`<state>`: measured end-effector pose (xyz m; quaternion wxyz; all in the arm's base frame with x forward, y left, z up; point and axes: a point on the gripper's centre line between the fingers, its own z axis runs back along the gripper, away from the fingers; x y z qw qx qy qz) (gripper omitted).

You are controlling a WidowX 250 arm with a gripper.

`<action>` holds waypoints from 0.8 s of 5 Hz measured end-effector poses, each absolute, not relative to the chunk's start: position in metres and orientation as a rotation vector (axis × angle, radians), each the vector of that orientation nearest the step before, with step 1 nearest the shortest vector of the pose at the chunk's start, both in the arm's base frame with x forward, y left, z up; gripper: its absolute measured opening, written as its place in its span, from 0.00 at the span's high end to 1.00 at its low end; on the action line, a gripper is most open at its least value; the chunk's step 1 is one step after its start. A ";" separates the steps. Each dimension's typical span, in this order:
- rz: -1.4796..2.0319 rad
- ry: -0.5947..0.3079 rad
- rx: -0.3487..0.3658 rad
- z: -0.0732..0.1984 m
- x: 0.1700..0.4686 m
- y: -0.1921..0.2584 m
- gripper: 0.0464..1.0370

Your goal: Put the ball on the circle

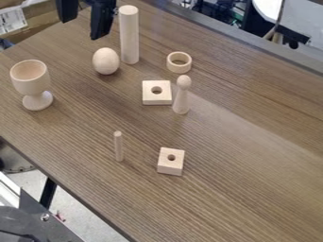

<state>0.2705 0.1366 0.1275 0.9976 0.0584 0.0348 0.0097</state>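
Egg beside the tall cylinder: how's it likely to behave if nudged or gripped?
The egg will probably roll if nudged: its visible sides are all rounded. It looks like pale wood, so likely stiff under a squeeze. Its smooth curve may let an off-centre grip slip.

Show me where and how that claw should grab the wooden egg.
Around its widest part, from above, I'd say: the egg is rounded and looks upright, so a grip higher up could slip off. The tall cylinder stands close by, so the gripper may need care in the gap between them.
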 end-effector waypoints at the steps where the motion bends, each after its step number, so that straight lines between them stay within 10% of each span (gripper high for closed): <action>1: 0.017 0.102 0.104 0.118 0.268 0.136 0.04; 4: -0.116 -0.072 0.142 0.103 0.306 0.152 0.04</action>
